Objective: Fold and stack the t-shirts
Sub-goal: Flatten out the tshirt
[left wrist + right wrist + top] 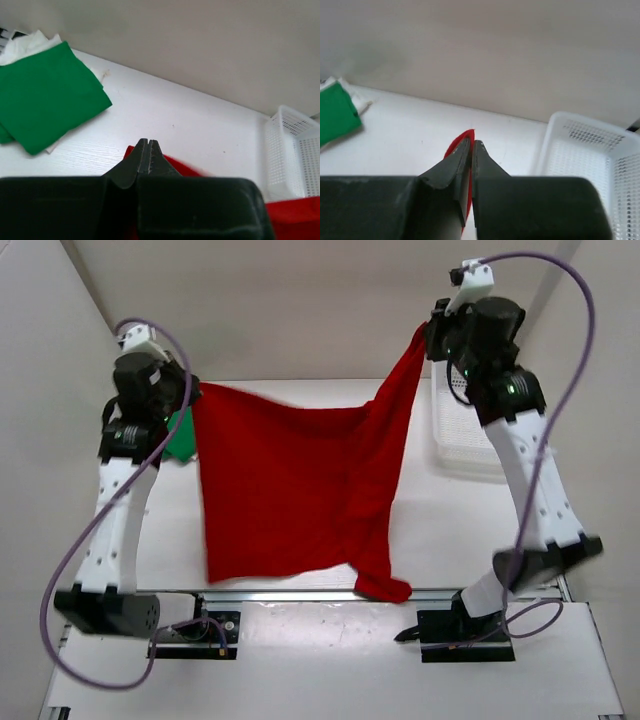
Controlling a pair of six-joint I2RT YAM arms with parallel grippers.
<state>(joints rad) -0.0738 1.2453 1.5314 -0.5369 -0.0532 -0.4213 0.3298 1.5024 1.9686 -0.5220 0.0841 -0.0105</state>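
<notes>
The red t-shirt [290,490] hangs spread in the air between both arms, its lower edge near the table's front edge. My left gripper [188,392] is shut on its left top corner; the pinched red cloth [200,169] shows behind the closed tips [148,142]. My right gripper [430,335] is shut on the right top corner, held higher; red cloth [456,145] sticks out past its tips [471,142]. The folded green t-shirt [45,102] lies at the far left on the white t-shirt [25,42], and also shows in the top view [181,440].
A white lattice basket [462,435] stands at the right of the table, also seen in the left wrist view [295,150] and the right wrist view [590,160]. The back wall is close behind the table.
</notes>
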